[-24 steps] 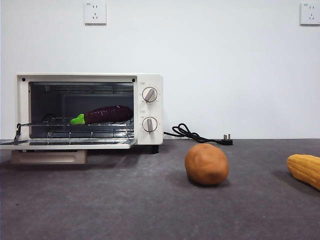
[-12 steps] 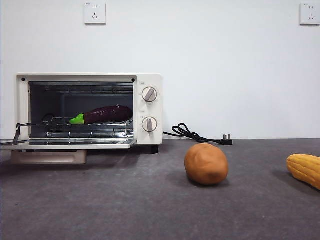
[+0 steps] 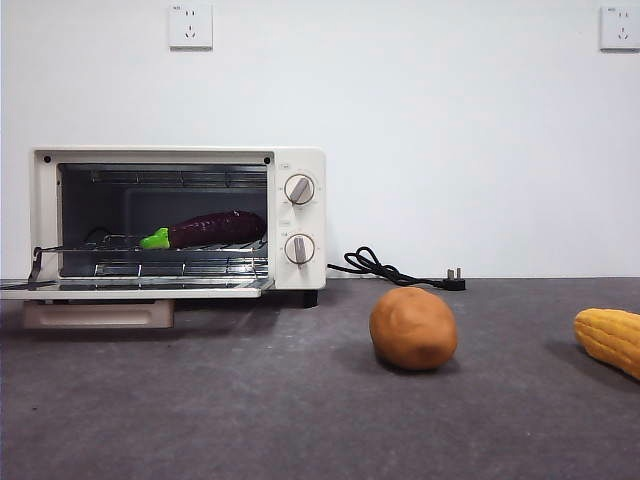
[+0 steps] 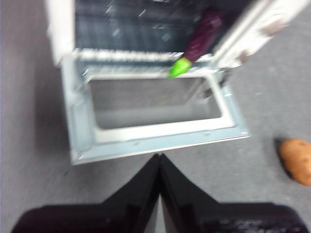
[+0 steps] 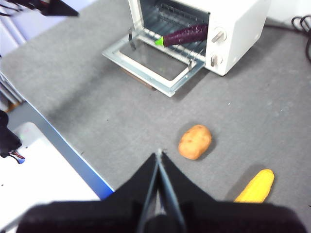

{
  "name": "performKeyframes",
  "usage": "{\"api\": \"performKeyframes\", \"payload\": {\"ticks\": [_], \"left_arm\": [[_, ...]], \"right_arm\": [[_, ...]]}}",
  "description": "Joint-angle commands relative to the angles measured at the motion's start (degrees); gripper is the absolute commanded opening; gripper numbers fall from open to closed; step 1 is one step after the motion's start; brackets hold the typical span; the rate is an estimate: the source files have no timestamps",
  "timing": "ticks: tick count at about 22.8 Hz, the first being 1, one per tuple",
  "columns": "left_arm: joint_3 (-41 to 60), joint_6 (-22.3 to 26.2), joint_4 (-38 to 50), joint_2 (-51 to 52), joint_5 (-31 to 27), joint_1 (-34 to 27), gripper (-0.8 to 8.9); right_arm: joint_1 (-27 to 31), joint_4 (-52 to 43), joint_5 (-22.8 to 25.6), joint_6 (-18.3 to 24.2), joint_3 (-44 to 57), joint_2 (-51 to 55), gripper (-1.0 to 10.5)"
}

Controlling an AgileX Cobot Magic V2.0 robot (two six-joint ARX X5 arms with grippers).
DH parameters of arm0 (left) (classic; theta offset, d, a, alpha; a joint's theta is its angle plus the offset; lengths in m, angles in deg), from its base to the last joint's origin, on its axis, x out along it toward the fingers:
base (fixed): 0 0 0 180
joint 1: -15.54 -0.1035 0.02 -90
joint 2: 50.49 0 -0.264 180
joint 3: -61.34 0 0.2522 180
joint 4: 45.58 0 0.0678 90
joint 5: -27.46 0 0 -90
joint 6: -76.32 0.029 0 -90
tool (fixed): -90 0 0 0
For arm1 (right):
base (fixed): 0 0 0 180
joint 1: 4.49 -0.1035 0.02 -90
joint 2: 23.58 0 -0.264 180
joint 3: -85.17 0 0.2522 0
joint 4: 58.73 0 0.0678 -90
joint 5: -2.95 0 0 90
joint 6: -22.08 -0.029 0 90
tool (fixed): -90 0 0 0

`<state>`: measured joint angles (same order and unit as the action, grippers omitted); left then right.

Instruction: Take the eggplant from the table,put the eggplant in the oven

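Showing nothing shifting across the last second, eggplant lying on the rack inside the open oven, left end effector and right end effector both pressed together, empty, signalling placement complete.

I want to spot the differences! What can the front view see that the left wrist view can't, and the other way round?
Only the front view shows the yellow corn cob, black cord, wall sockets and the oven's knobs clearly. Only the left wrist view shows the shut black left tool. Both show the purple eggplant inside the open cream oven, the brown potato and the grey table.
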<state>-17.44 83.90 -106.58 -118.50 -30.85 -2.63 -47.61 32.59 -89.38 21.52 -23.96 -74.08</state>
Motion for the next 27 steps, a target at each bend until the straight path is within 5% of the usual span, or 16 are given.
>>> {"api": "performKeyframes", "payload": {"ticks": [1, 7, 11, 27], "left_arm": [[0.5, 2.1, 0.6, -4.3, 0.3, -1.9, -0.08], [0.5, 3.4, 5.6, -15.7, 1.0, -7.7, -0.07], [0.5, 3.6, 11.3, -23.8, 6.3, -10.3, -0.07], [0.5, 1.6, 25.9, -45.1, 16.7, -7.7, -0.08]], "right_arm": [[0.0, 1.5, 1.8, 0.3, 2.2, 3.6, -0.1], [0.0, 1.5, 3.3, -2.5, 5.7, 8.5, -0.1], [0.0, 1.5, 3.3, -3.8, 7.1, 8.5, -0.1], [0.0, 1.5, 3.4, -11.3, 9.8, 8.5, -0.1]]}}
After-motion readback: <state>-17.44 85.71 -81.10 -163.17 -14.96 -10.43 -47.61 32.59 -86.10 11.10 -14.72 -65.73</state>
